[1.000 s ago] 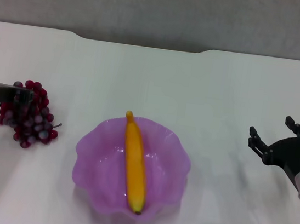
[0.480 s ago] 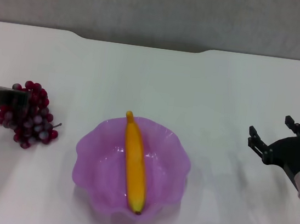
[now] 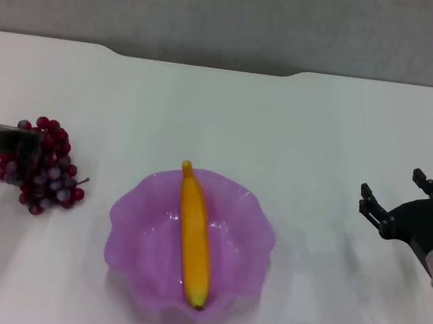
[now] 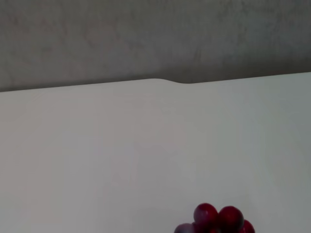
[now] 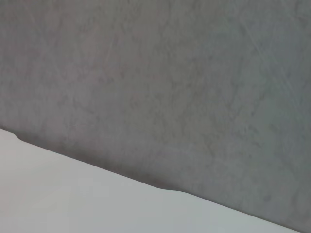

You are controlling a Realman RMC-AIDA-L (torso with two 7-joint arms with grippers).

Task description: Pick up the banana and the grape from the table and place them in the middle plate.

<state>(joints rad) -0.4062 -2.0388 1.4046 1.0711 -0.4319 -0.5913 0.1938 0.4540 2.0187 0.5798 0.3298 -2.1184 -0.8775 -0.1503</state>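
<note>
While the banana already lies in the plate, the grape is the piece left to move.

Banana: the banana [image 3: 194, 237] lies lengthwise across the middle plate [image 3: 250, 238], stem end over the far rim, dark tip near the near rim.

Grape: the grape [image 3: 44, 167] sits on the bench [image 3: 230, 116], well to the left of the middle plate; its top berries also show in the left wrist view [image 4: 217, 219].

Left hand: the left hand [image 3: 26, 142] is at the bunch's outer, upper side, touching or just over it; whether it is clenched or released cannot be told, since the fingers merge with the dark berries.

Right hand: the right hand [image 3: 399, 200] hangs well to the right of the middle plate, fingers spread and released, holding nothing.

Handling: the bunch looks light but loose and lumpy; berries could roll or pull off, so a hold around the upper cluster seems safer than a pinch on one berry.

Room: bare bench lies between the grape and the middle plate; the scalloped rim stands up, so the bunch probably needs lifting over it and setting beside the banana, left of it.

Edges: the notched far edge lies well beyond the middle plate.
</note>
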